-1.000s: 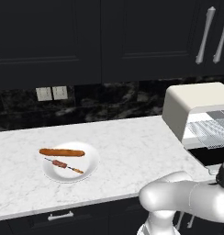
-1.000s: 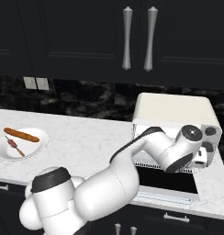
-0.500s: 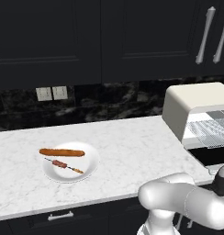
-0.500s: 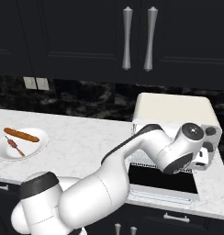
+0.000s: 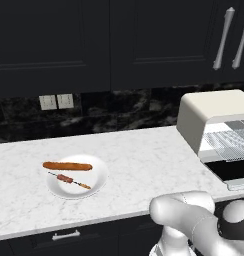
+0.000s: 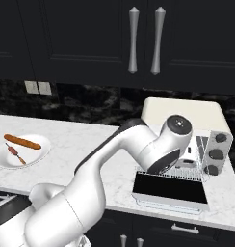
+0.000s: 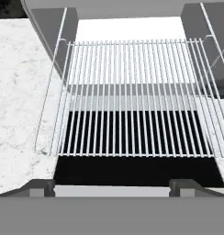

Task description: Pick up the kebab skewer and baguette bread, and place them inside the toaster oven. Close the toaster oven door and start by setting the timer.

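We are hovering our pincer (image 7: 112, 186) over the pulled-out wire rack (image 7: 132, 98) of the toaster oven (image 6: 182, 113), its tips standing wide apart and gripping nothing. The oven is sitting at the right end of the marble worktop (image 5: 139, 165), a cream-white box with a rounded top, and its dark glass toaster oven door (image 6: 170, 188) is lying folded down flat. Well apart to the left, a white plate (image 5: 96, 185) is carrying the baguette bread (image 5: 67, 166), a slim orange-brown loaf, with the kebab skewer (image 5: 69, 180), thin with reddish-brown chunks, lying just beside it.
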### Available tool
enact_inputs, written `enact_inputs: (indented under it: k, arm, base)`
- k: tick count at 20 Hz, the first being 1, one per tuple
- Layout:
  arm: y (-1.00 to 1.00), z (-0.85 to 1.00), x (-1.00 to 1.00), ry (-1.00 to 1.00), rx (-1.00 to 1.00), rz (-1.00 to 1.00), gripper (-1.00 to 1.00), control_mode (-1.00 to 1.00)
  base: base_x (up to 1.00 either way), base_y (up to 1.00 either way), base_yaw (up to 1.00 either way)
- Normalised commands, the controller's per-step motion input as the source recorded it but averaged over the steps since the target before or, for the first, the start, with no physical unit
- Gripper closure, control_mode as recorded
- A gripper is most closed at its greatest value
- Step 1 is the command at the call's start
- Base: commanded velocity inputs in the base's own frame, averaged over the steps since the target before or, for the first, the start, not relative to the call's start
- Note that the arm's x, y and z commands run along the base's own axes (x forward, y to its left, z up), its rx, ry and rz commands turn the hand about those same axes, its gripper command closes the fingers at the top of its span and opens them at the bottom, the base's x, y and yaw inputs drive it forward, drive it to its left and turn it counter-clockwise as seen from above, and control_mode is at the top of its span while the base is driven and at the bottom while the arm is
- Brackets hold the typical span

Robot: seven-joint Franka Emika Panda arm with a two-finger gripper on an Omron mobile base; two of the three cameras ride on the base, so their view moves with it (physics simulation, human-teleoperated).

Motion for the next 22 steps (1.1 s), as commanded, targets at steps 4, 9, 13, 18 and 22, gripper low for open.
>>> enact_inputs:
  k: [4, 9, 13, 18, 22]
  arm:
    - [1.0, 0.0, 0.0, 0.0, 0.0, 0.11, -1.0, -1.0]
    - [1.0, 0.02, 0.0, 0.0, 0.02, 0.14, -1.0, -1.0]
    - [0.98, 0.15, 0.01, -0.03, 0.03, 0.1, -1.0, -1.0]
    - [0.96, 0.12, 0.13, 0.0, 0.02, 0.07, -1.0, -1.0]
    - [1.0, 0.01, 0.22, 0.0, 0.0, 0.02, -1.0, -1.0]
  base:
    - [0.0, 0.0, 0.0]
    - [0.0, 0.0, 0.0]
    - [0.0, 0.0, 0.0]
    - [0.0, 0.0, 0.0]
    - [0.0, 0.0, 0.0]
